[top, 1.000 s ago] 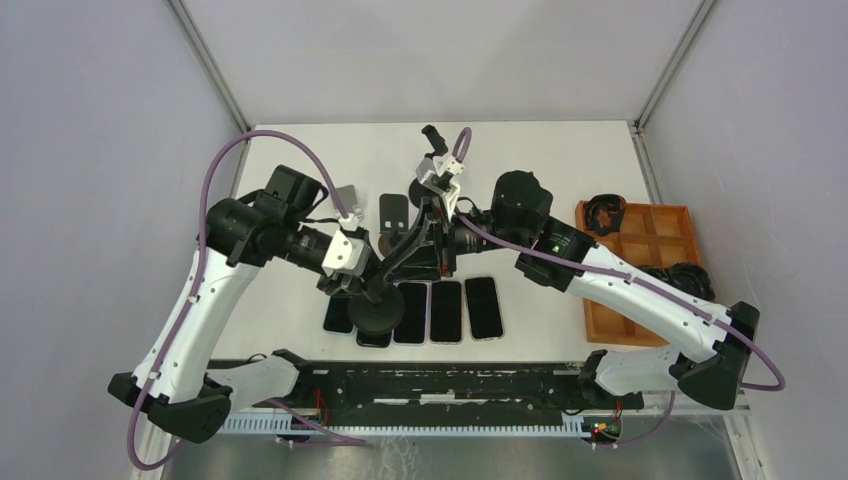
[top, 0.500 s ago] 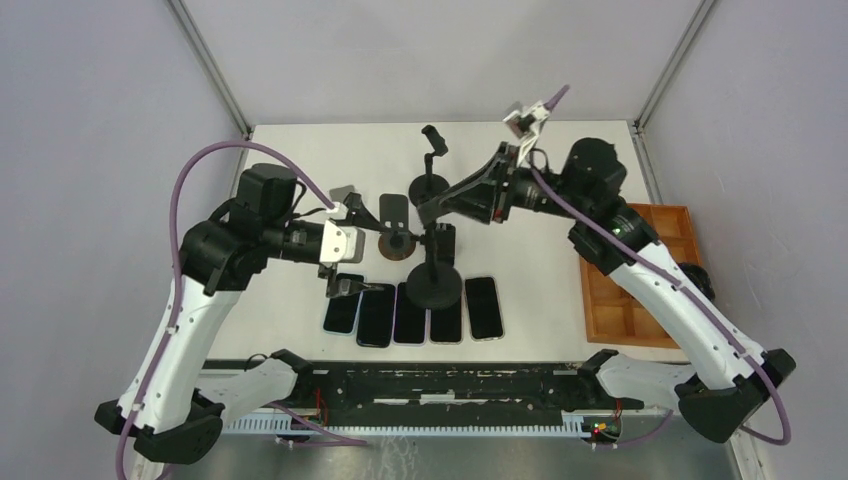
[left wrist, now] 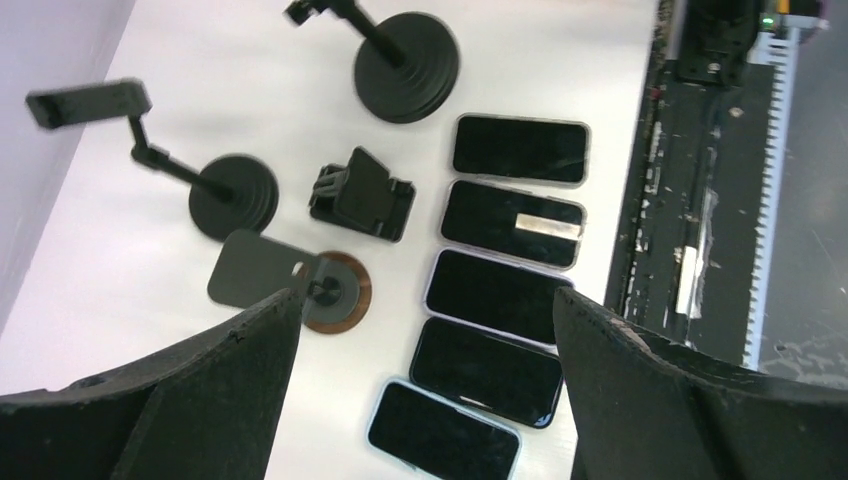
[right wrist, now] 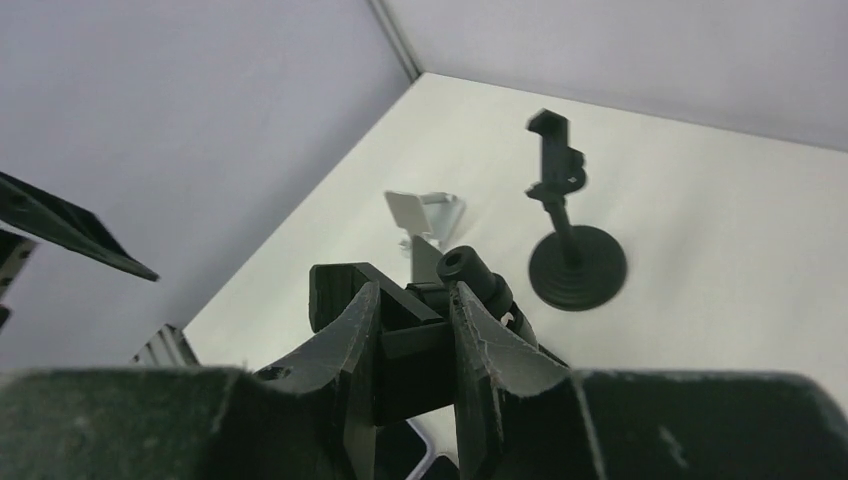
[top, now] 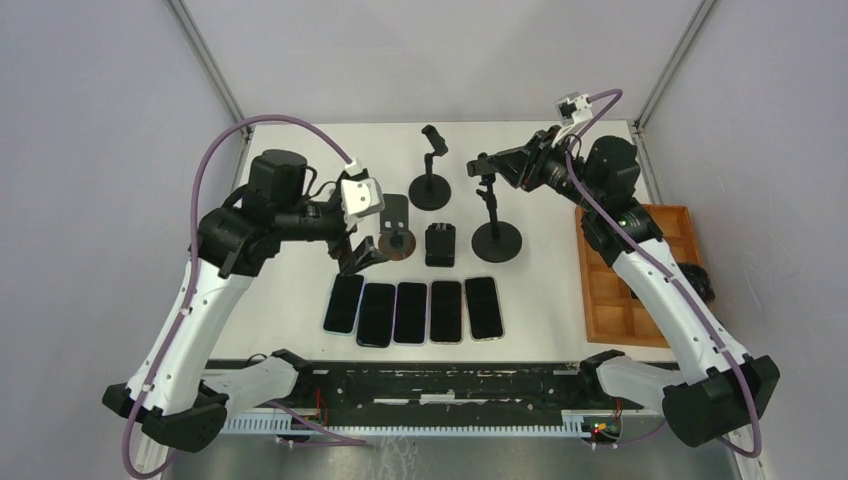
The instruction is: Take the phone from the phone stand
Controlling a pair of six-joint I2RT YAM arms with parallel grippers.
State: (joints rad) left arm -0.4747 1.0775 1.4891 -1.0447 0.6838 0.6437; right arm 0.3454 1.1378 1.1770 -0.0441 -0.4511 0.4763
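ok so nearest the arms there's a row of five phones [left wrist: 497,295], lying flat and side by side on the table [top: 540,150], screens dark. So every phone is down on the table, not up in a stand. The left end effector [left wrist: 425,293] hangs high above the table, beyond the far ends of the left-hand phones. Its fingers [left wrist: 200,400] are spread about as wide as they go with nothing between them, so it's released. From its own camera you can see the whole row between the two fingers.

Just past that end effector sits a disc-base stand [top: 397,243] with a brown round foot and a dark plate on top. Right beside it, off to the right, is a little folding stand [top: 440,245].

Further out and over to the right, the right end effector [right wrist: 415,295] is clenched on the clamp head of a phone stand [right wrist: 410,350]. The wrist view shows both fingers pressed against the black block. The stem runs down from the grip to a round base below the end effector, a bit toward the near side.

Beyond those fingertips a tall stand [right wrist: 575,260] is upright on its own round base, well apart from the grip. Left of it there's a small silver stand [right wrist: 425,215]. A wooden tray [top: 600,320] lies under the right forearm, back toward the arm's base.
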